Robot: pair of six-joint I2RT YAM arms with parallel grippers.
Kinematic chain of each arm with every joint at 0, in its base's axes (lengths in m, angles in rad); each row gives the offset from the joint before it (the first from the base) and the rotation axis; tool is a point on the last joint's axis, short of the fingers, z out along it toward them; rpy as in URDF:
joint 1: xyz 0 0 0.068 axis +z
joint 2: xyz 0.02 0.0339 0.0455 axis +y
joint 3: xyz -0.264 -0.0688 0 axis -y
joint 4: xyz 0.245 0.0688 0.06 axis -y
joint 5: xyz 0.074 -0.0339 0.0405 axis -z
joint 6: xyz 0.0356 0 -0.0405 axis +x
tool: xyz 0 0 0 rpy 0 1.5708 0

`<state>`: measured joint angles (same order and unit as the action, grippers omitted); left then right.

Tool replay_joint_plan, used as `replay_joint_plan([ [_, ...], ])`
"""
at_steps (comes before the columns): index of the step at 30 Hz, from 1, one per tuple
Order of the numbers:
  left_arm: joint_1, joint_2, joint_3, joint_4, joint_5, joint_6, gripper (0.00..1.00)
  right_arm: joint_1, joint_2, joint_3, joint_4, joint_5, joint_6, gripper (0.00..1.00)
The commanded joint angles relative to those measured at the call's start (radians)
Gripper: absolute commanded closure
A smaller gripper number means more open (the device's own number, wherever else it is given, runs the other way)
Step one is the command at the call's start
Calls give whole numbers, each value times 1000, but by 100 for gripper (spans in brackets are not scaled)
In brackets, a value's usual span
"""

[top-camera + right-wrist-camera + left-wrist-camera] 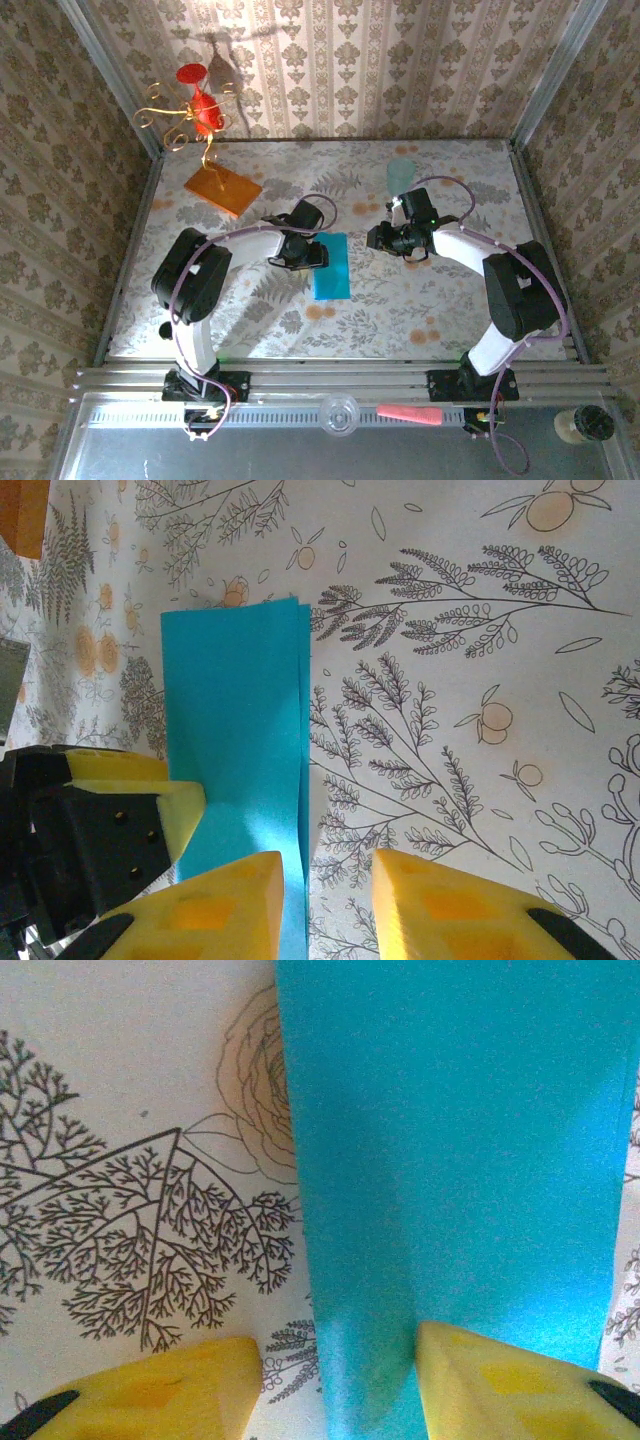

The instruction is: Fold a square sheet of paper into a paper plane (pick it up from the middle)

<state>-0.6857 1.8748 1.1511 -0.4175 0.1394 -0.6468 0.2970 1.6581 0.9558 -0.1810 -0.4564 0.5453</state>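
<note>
Sheet: the square sheet of paper point(331, 265) lies flat in the middle of the worktop point(450, 310), between the two arms, as a narrow doubled rectangle.
Done: one half-fold, judging by the two layered edges in the right wrist view.
Left to do: nose corners and wing folds; there is no dart outline yet.
Left claw point(303, 252): fingers apart, straddling the sheet's left long edge, one tip on the paper, nothing clamped.
Right claw point(388, 240): fingers apart beside the right long edge, holding nothing.
Hard to tell: whether either tip presses or hovers, and how sharp the crease is; both wrist views cut off the sheet's near end.
</note>
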Motion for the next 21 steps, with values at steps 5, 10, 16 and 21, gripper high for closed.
replay_joint_plan([
  [5,-5,115,-25,-29,8,67,49,3,35,-1,16,-32,-11,69],
  [10,-5,125,-19,-34,-5,43,49,4,41,-1,14,-37,-11,69],
  [16,-4,136,-14,-39,-12,22,49,4,53,1,17,-48,-9,69],
  [21,-6,142,-16,-37,-1,22,48,5,57,1,18,-51,-7,69],
])
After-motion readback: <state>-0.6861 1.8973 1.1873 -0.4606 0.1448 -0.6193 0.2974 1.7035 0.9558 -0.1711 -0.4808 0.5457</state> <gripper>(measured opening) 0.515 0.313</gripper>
